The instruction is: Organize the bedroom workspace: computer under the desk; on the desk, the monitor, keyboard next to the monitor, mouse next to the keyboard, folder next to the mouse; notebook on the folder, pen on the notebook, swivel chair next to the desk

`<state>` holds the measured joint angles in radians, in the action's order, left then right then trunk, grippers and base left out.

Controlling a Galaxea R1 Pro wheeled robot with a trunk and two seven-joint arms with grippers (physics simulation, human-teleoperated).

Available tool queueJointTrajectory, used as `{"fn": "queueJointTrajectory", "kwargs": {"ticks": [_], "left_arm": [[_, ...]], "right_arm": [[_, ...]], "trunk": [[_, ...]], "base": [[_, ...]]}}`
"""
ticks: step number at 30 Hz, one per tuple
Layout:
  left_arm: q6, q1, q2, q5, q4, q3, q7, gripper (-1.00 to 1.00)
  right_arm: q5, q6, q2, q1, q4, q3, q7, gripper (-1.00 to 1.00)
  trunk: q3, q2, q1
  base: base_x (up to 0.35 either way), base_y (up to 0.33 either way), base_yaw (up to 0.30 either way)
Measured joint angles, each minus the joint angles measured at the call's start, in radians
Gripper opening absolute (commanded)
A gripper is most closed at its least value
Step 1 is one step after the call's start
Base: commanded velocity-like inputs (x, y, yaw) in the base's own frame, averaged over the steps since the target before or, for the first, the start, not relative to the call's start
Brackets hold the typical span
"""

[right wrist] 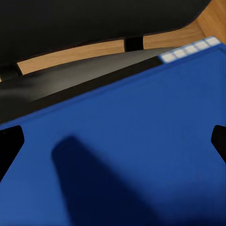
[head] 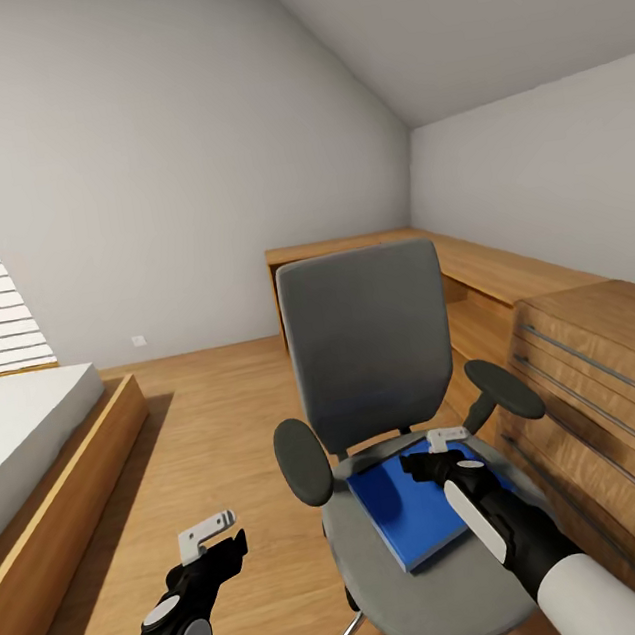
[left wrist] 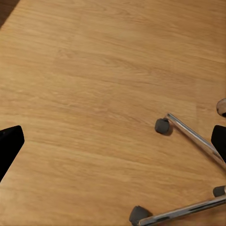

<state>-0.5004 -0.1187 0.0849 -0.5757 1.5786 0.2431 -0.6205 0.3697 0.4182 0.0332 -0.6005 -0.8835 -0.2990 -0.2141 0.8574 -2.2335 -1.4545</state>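
Swivel chair [head: 368, 351]: matt grey cloth, chrome legs. Folder [head: 415, 511]: smooth matt blue. Floor [left wrist: 94, 94]: satin grained wood.

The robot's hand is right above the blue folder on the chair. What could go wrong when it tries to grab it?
The folder lies flat on the swivel chair seat, so the right gripper, jaws open above it, may find no edge to pinch and just push it. The folder sits near the seat's edge and could slide off onto the floor. The chair stands on casters, so pressing down might roll it away.
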Motion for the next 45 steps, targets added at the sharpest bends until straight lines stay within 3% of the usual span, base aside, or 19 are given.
{"fn": "queueJointTrajectory", "kwargs": {"ticks": [11,15,45], "left_arm": [[0.000,0.000,0.000,0.000,0.000,0.000,0.000,1.00],[0.000,0.000,0.000,0.000,0.000,0.000,0.000,1.00],[-0.002,0.000,0.002,-0.002,-0.009,-0.002,0.003,1.00]], "right_arm": [[-0.004,-0.001,0.000,0.000,-0.001,0.000,0.001,1.00],[-0.011,0.000,0.001,0.000,-0.019,0.000,0.000,1.00],[-0.014,0.001,0.001,-0.001,-0.029,0.001,0.000,1.00]], "trunk": [[0.009,-0.021,-0.011],[0.022,-0.049,-0.027],[0.028,-0.063,-0.034]], "base": [[0.000,0.000,0.000],[0.000,0.000,0.000],[-0.003,-0.001,0.000]]}}
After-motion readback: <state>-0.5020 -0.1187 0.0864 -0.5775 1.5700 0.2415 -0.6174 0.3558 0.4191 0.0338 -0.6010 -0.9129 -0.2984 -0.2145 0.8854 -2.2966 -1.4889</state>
